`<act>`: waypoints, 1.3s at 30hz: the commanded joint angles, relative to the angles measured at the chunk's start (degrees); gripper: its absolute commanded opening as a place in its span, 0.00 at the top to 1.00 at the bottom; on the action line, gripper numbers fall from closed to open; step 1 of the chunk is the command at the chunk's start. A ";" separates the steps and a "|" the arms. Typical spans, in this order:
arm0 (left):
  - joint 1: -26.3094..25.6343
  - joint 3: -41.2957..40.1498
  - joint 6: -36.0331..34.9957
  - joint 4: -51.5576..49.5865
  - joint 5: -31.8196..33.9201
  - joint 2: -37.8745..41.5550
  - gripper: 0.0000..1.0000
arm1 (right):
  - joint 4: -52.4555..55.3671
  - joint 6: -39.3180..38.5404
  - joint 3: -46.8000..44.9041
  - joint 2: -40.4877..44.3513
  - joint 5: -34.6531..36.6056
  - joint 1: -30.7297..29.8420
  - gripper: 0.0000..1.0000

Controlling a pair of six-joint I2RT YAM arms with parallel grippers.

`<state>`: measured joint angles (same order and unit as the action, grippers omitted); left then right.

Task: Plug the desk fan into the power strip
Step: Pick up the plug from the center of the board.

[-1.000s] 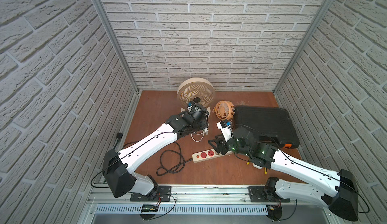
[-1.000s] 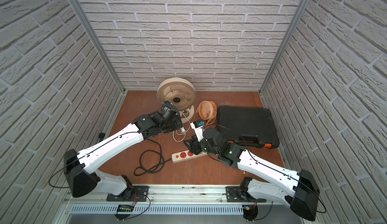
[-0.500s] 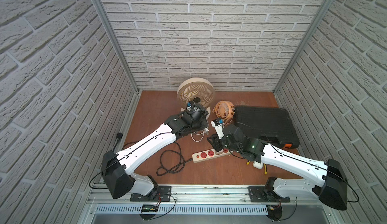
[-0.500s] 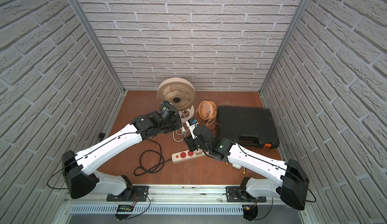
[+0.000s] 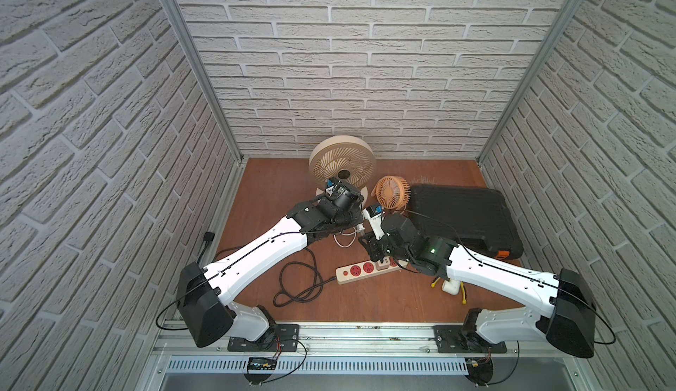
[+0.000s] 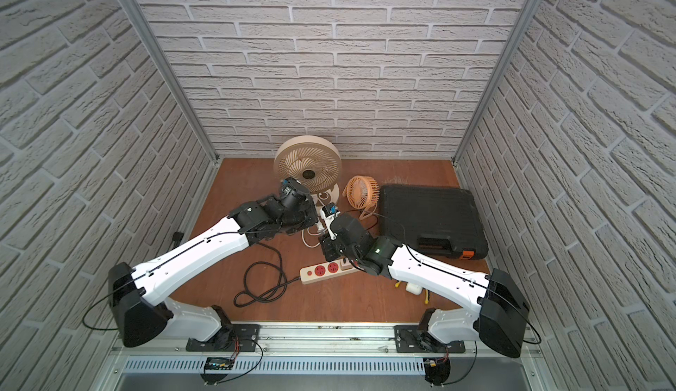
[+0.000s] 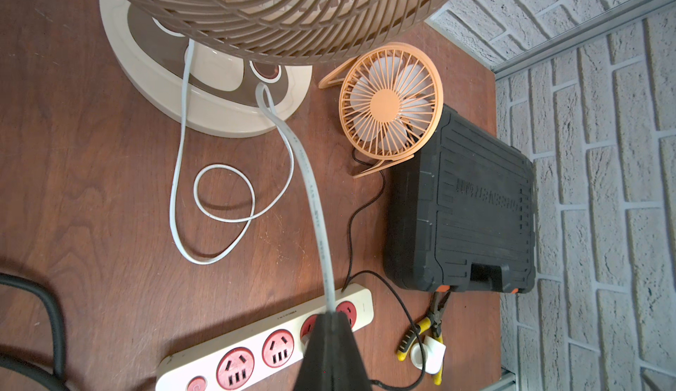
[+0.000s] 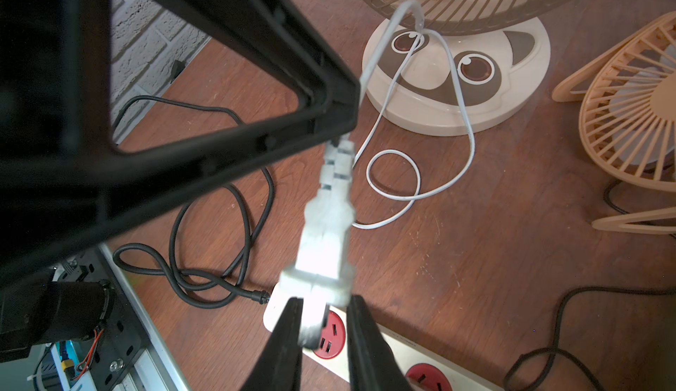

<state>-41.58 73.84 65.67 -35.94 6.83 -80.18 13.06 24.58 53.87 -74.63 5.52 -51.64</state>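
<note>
On the counter (image 5: 274,188), a black case (image 5: 461,217) fills the 3 o'clock side. The desk fan (image 5: 342,162) stands at 12 o'clock, not yet powered. The strip (image 5: 356,271) lies just toward 6 o'clock of centre, its red sockets facing up, and the two in clear sight are empty.

The left tool (image 7: 331,316) is clenched on the fan's white cord (image 7: 311,188), holding it above the strip. The right tool (image 8: 325,316) brackets the plug (image 8: 322,246) at its prong end, with a gap showing on one side. Whether it truly grips cannot be told.

The plug hangs over a socket at the strip's 9 o'clock end. Judged from this, lifting the cord is done; aligning and pressing home remain.

Raised lettering on the case, print along the cord and small type on the strip are all too faint to read.
</note>
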 commanded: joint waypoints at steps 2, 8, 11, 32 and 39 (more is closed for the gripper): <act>-0.49 -0.87 -0.24 2.30 -0.71 0.38 1.00 | -1.51 -0.38 1.74 -0.03 0.53 -0.37 0.77; -1.00 -1.20 -0.47 2.66 -1.46 0.13 1.00 | -1.41 -0.18 2.38 -0.64 0.63 -0.39 0.84; -0.98 -1.34 -0.66 3.48 -2.31 0.26 1.00 | -1.38 0.17 2.38 -0.95 0.72 -0.36 0.93; 5.43 -18.47 -15.55 23.79 -14.88 14.83 0.02 | -13.21 13.91 -12.25 10.68 -18.27 10.12 0.97; 14.33 -28.12 -16.33 47.35 -41.82 16.70 0.02 | -28.19 23.45 -18.08 11.85 -34.25 17.35 0.97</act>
<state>-28.95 48.47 50.19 -5.02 -21.76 -63.81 -3.33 42.06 36.75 -64.01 -18.37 -35.77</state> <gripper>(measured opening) 0.983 0.124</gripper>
